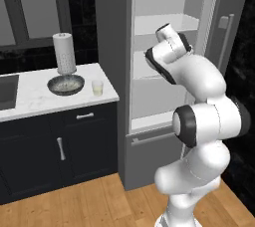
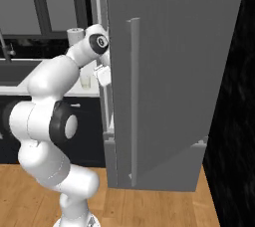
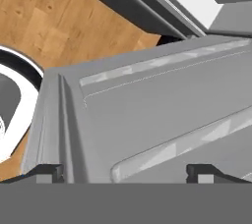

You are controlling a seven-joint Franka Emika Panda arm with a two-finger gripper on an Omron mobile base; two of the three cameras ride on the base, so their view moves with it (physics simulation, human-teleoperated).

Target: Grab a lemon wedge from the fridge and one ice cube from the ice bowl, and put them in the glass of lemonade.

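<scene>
The fridge [image 1: 149,102] stands open, its white shelves bare where I can see them. No lemon wedge is in sight. My arm reaches up into the opening, and the hand [image 2: 103,75] sits by the edge of the grey door [image 2: 174,71]. In the hand view my gripper [image 3: 125,173] is open, its two dark fingertips [image 3: 49,171] far apart with nothing between them, looking down over grey door ledges. On the white counter to the left sit the ice bowl [image 1: 65,85] and, just right of it, the glass of lemonade [image 1: 97,87].
A white paper-towel roll [image 1: 64,52] stands behind the bowl. Dark navy cabinets [image 1: 60,146] run under the counter. The open door with its long bar handle [image 2: 133,96] blocks the right side. Wood floor [image 3: 54,16] lies below.
</scene>
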